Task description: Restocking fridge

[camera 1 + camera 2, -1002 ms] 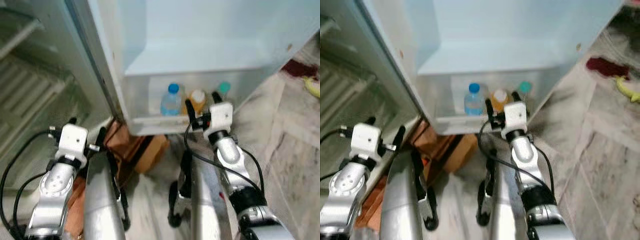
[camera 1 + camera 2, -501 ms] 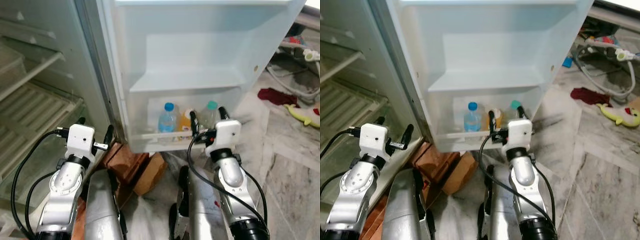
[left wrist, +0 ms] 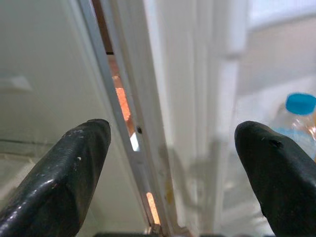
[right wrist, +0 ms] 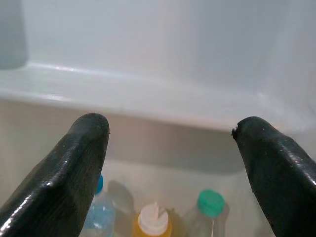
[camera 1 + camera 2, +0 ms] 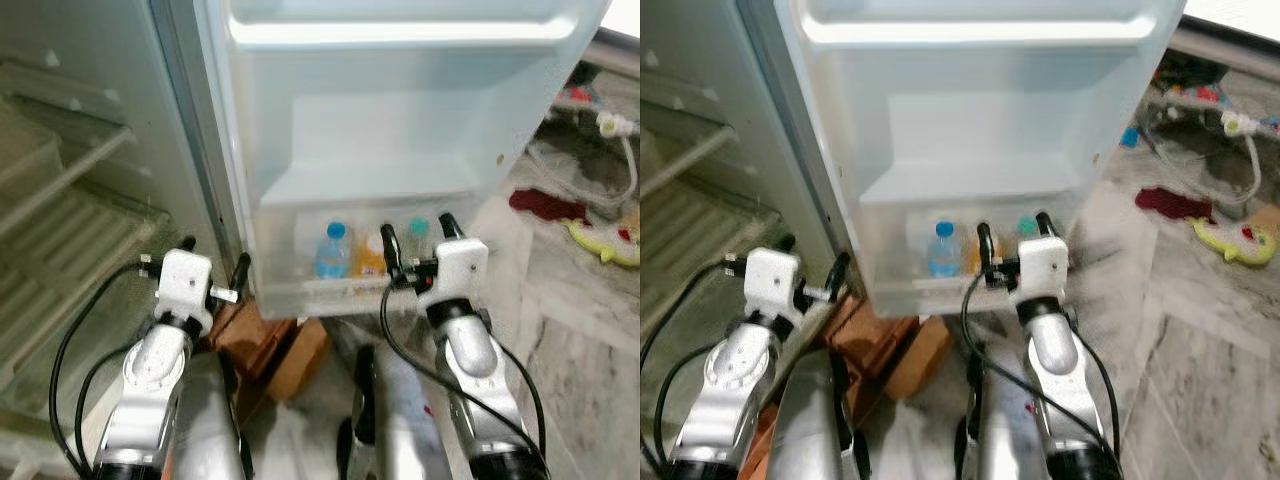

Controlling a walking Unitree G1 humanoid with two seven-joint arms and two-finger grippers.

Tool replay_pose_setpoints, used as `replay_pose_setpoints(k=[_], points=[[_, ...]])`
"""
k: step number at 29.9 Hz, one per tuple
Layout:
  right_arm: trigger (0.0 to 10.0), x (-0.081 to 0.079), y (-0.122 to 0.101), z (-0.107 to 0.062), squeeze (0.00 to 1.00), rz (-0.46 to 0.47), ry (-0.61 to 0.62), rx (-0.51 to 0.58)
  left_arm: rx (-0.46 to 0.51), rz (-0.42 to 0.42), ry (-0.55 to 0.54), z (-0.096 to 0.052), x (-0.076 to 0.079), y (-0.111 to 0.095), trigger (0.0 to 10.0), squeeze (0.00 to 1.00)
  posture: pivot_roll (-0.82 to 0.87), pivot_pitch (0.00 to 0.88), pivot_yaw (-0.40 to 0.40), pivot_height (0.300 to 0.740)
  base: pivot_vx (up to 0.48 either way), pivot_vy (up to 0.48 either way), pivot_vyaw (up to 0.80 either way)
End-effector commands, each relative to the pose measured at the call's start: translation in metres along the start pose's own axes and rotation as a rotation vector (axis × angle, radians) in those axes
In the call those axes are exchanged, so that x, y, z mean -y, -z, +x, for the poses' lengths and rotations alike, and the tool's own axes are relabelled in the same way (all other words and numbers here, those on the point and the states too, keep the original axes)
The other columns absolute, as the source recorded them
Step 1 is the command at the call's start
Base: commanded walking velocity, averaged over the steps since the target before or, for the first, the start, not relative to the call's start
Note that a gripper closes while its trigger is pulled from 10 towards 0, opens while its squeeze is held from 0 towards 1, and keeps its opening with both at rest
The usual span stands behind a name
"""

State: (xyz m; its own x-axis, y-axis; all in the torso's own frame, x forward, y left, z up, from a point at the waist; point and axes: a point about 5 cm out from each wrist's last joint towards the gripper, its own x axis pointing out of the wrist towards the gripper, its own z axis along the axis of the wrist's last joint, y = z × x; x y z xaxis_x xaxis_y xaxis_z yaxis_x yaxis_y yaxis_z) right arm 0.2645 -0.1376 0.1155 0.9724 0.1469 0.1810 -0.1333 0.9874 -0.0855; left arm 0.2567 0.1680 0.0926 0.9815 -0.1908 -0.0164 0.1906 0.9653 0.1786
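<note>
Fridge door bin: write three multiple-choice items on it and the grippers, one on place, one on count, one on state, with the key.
1. Where do the bottles stand?
A. bottom door bin
B. upper door shelf
C. on the floor

2. How many bottles are in that bin?
A. one
B. three
C. five

3. How are the right gripper's jaws?
A. shut on a bottle
B. shut, holding nothing
C. open, holding nothing

Key: 1 A, the blue-capped bottle, the orange bottle and the green-capped bottle stand in the bottom door bin, under the bare upper door shelf. 2 B, three caps show side by side. 3 C, the right gripper has its jaws spread before the bin, nothing between them.
</note>
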Motion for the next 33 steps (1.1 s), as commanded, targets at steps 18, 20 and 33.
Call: replay_pose_setpoints(k=[18,20,33], points=[[10.0,0.009,0.003,0.000,0.00,-0.008,0.002,-0.039,-0.033,0.010,-0.010,0.013,-0.001,0.008,10.0,0.00,0.03,0.000,-0.086,0.740,0.000,0.000,0.00],[10.0,0.010,0.006,-0.001,0.00,0.005,0.011,-0.055,-0.030,0.011,-0.009,0.013,-0.001,0.008,10.0,0.00,0.03,0.000,-0.085,0.740,0.000,0.000,0.00],[10.0,0.009,0.032,-0.012,0.00,0.061,0.027,-0.218,-0.037,0.021,-0.006,0.014,0.000,0.012,10.0,0.00,0.03,0.000,-0.082,0.740,0.000,0.000,0.00]])
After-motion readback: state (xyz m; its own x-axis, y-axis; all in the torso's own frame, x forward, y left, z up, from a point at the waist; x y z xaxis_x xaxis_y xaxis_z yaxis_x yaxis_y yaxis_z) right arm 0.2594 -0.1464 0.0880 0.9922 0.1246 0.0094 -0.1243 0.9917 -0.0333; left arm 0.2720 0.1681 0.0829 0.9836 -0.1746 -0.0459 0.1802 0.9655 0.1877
